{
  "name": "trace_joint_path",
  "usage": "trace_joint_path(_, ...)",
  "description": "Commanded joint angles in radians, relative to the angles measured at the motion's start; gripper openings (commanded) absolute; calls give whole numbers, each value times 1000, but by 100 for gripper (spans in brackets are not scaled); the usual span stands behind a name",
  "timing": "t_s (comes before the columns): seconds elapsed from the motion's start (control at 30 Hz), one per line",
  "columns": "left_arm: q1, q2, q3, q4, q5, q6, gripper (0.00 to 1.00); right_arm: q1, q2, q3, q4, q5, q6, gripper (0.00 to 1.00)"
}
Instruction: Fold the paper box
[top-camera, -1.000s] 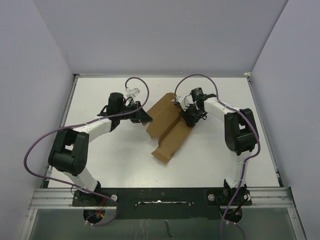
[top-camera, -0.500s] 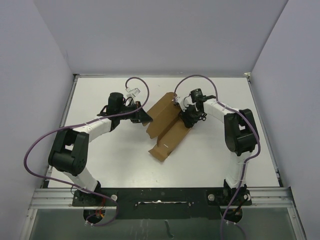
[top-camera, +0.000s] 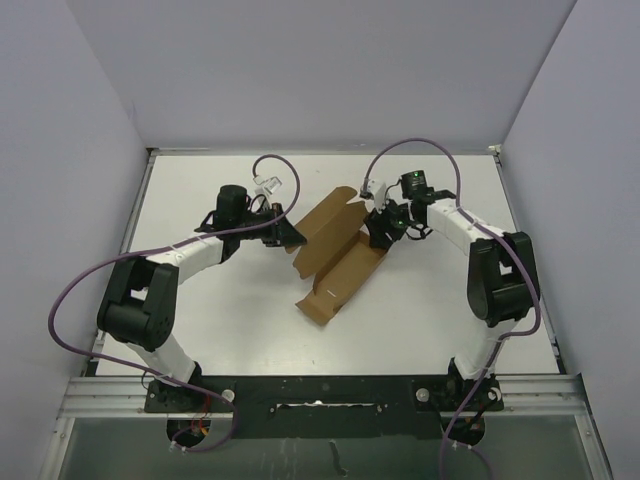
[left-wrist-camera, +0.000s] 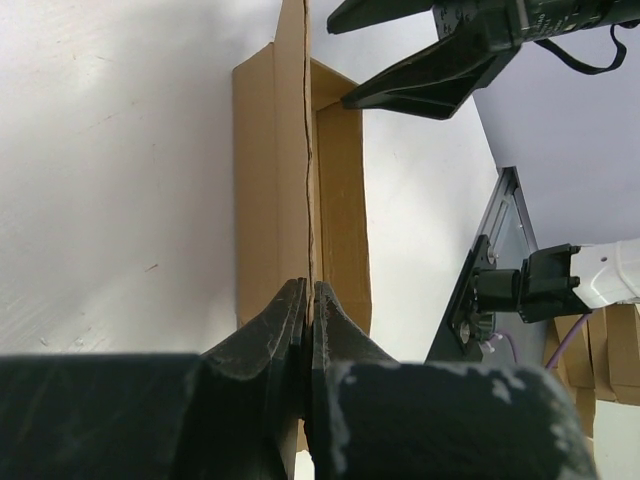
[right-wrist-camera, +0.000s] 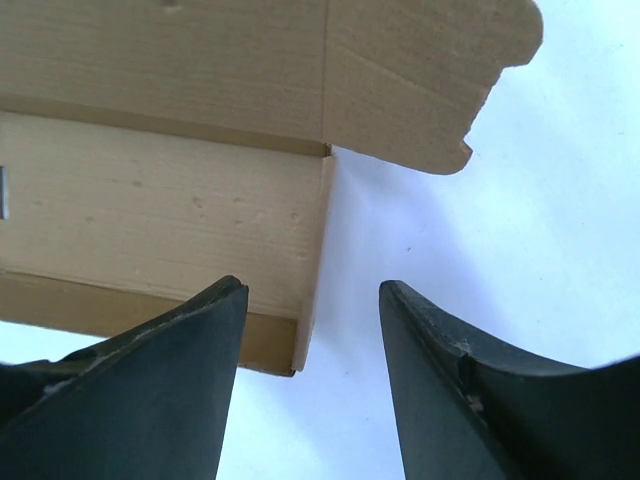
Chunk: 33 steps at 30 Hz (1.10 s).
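At the bottom of the overhead frame, my left arm (top-camera: 140, 305) and right arm (top-camera: 495, 280) rise from the near edge of the white bench (top-camera: 250, 320) and reach inward. In the middle of the frame lies the paper box (top-camera: 335, 262), a brown cardboard sheet, partly folded, running diagonally from lower left to upper right. The left jaws are pressed together on a thin upright flap at its left edge, pinching it. I judge this anchors the sheet and holds that wall standing. Farther up, at centre right, the right jaws are spread and hold nothing. They hover over the box's far corner and a round-cornered tab (right-wrist-camera: 430, 80), probably placed to take the next flap. Beyond, pale walls (top-camera: 320, 70) enclose the bench.
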Motion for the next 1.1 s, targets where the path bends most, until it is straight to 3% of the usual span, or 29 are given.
trace_joint_path(0.0,4,20,53,63,36,8,0,-35,-93,-23,46,-127,-5,57)
trace_joint_path(0.27,2,27,67,36,40,30,0,-100,-198,-105,128,-247,-7,55)
trace_joint_path(0.43,1,29,73,22,38,46,0,-104,-195,-123,164,-240,12,55)
trace_joint_path(0.83,-10,35,78,12,44,52,0,26,-21,-59,146,67,29,53)
trace_joint_path(0.9,-11,37,80,14,46,51,0,38,0,-55,151,108,28,50)
trace_joint_path(1.07,-14,38,81,14,49,48,0,64,41,-45,155,184,24,27)
